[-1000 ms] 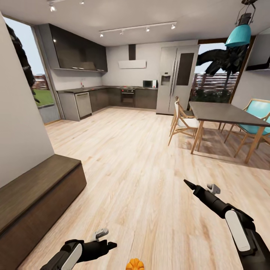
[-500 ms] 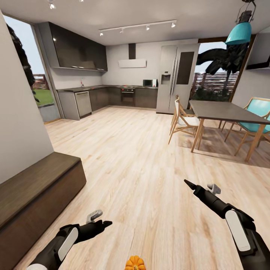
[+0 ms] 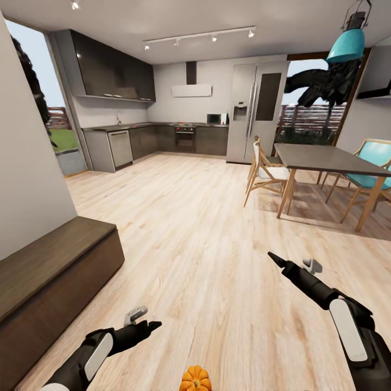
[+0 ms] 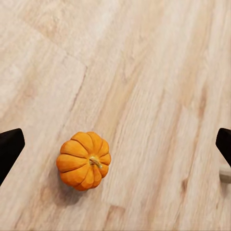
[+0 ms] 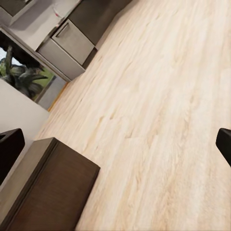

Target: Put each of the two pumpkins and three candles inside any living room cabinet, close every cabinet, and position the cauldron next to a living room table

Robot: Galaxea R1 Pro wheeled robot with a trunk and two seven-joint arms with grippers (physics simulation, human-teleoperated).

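Head camera: I'm looking forward and down across the wood floor point(image 3: 206, 244) toward the kitchen and dining area, both arms low in the foreground.

Left wrist camera: I'm looking almost straight down, close to the floor; a pumpkin point(image 4: 83, 160) is sitting between the dark jaw tips. The same pumpkin point(image 3: 195, 379) is showing at the head view's bottom edge.

Right wrist camera: I'm looking obliquely over the floor toward the cabinet point(image 5: 45, 192), shared with the head view point(image 3: 49, 277).
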